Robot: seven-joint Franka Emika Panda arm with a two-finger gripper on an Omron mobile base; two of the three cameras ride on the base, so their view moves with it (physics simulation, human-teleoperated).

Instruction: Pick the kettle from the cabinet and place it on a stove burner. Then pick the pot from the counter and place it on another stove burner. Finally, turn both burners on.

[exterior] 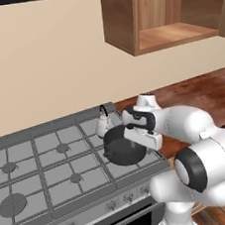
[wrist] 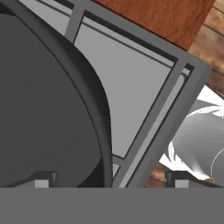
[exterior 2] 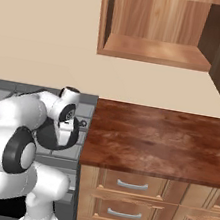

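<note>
The dark pot (exterior: 121, 149) (exterior 2: 50, 140) (wrist: 43, 109) rests on the front right grate of the grey stove (exterior: 51, 164). The pale kettle (exterior: 104, 124), with its black arched handle, stands on the grate just behind it. My gripper (exterior: 139, 140) (exterior 2: 69, 134) (wrist: 109, 181) hangs over the pot's right rim, open. In the hand view the fingertips stand wide apart with the thin rim running between them, touching neither. The brown wall cabinet (exterior: 168, 18) (exterior 2: 155, 33) is bare. Small round burners (exterior: 63, 148) show under the free grates.
The reddish-brown counter (exterior 2: 157, 140) (exterior: 191, 90) adjoins the stove on the right, above drawers (exterior 2: 132, 186) with metal handles. Knobs (exterior: 129, 197) line the stove's front edge. A larger ringed burner (exterior: 11, 206) sits at front left. The beige wall stands behind.
</note>
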